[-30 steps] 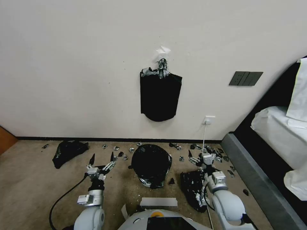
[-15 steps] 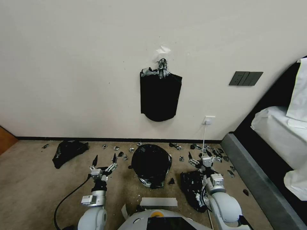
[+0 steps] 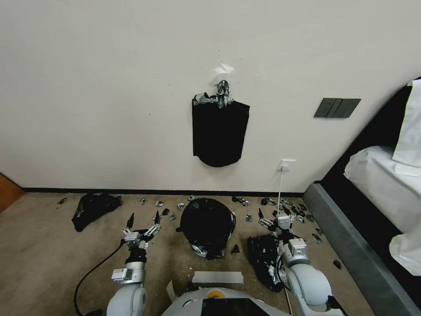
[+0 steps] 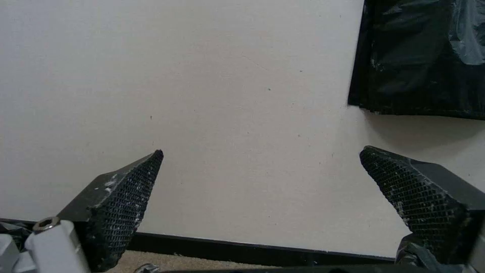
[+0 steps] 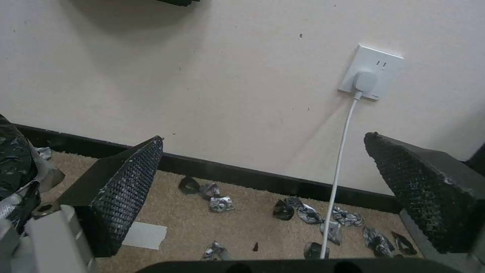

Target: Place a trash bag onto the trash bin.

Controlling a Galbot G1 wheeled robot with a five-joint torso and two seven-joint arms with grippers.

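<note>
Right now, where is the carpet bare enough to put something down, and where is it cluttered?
Bare: the carpet at far left, before the black heap, and the strip between the left gripper and the bin. Crowded: silver scraps along the baseboard by the right gripper, plus a second heap beside the right arm.

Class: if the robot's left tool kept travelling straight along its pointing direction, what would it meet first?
Probably the bare cream wall: the open left tool aims there, beside the flat black bundle of bags. Depth is uncertain.

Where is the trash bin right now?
In the head view the trash bin stands on the carpet near the wall, midway between the two grippers, already draped in the trash bag, directly below the black bundle hanging on the wall.
</note>
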